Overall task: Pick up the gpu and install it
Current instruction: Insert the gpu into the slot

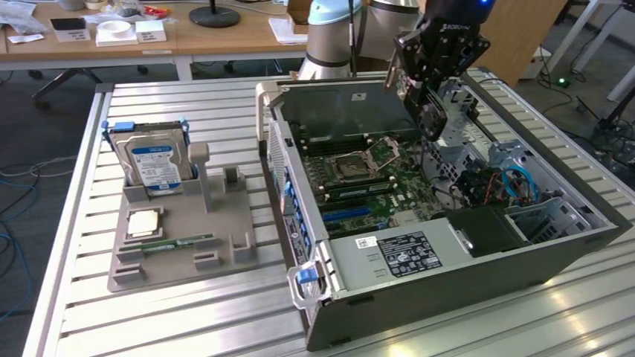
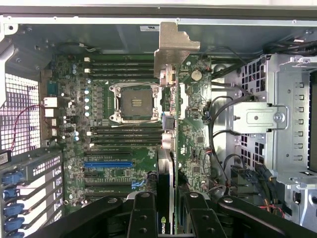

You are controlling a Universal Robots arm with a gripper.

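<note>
Green-edged gpu [image 2: 169, 173] is clamped edge-on between the fingers [image 2: 143, 218] of the gripper [image 2: 169, 198], over the open computer case [image 1: 447, 294] on the table [image 1: 178, 312]. Long axis runs straight out from the fingers, with the pale metal bracket [image 2: 174, 47] end farthest out, above the motherboard [image 2: 119, 168]. NVIDIA logo at the held end; "ROBOTIQ" on the gripper body.

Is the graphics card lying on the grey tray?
No, the graphics card hangs edge-on, clamped in the gripper over the motherboard, well away from the tray.
</note>
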